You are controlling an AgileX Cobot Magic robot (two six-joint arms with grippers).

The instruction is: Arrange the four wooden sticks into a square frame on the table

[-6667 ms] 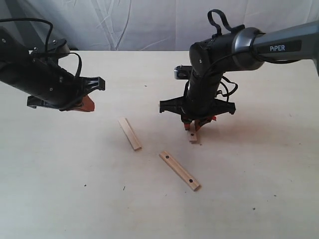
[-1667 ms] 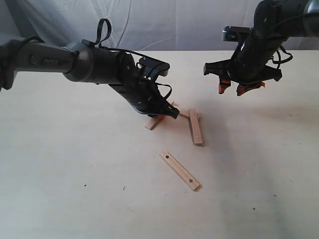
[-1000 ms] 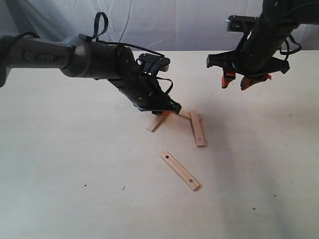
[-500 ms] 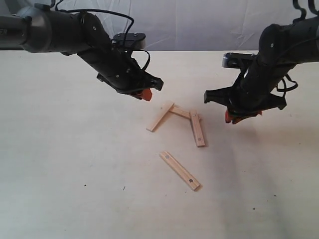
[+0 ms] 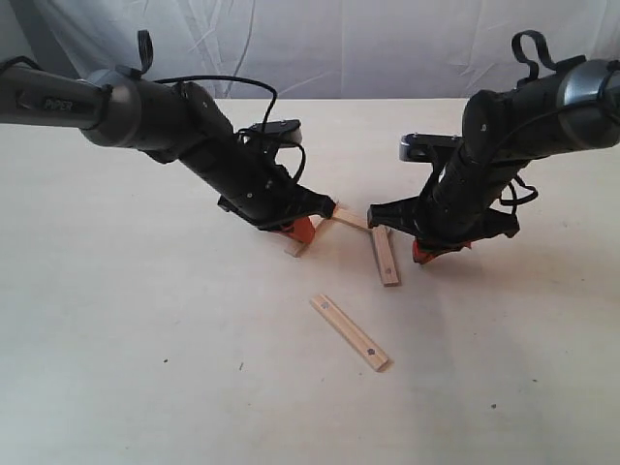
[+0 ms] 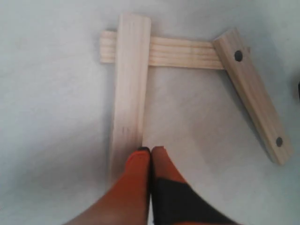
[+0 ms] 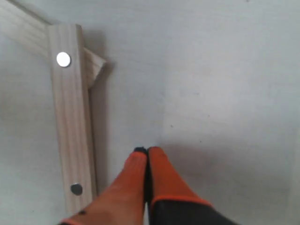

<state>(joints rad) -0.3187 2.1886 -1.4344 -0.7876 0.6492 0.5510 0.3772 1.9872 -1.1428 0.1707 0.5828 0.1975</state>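
Three of the four wooden sticks form an open three-sided shape on the table [image 5: 136, 349]: a plain stick [image 5: 294, 246] [image 6: 130, 89], a cross stick [image 5: 349, 218] [image 6: 180, 47] under its end, and a dotted stick [image 5: 386, 258] [image 6: 255, 96] [image 7: 70, 122] slanting outwards. The fourth stick [image 5: 349, 332], with two dots, lies alone nearer the front. My left gripper [image 5: 302, 230] [image 6: 151, 150] is shut and empty, tips low at the plain stick's inner edge. My right gripper [image 5: 426, 252] [image 7: 147, 151] is shut and empty, just outside the dotted stick.
A white cloth backdrop [image 5: 339, 48] hangs behind the table's far edge. Both black arms lean in low over the sticks from either side. Bare tabletop surrounds the sticks.
My left gripper has dropped from up left down onto the plain stick's near end. The right gripper has moved left and lower, beside the dotted stick. The sticks lie about as before.
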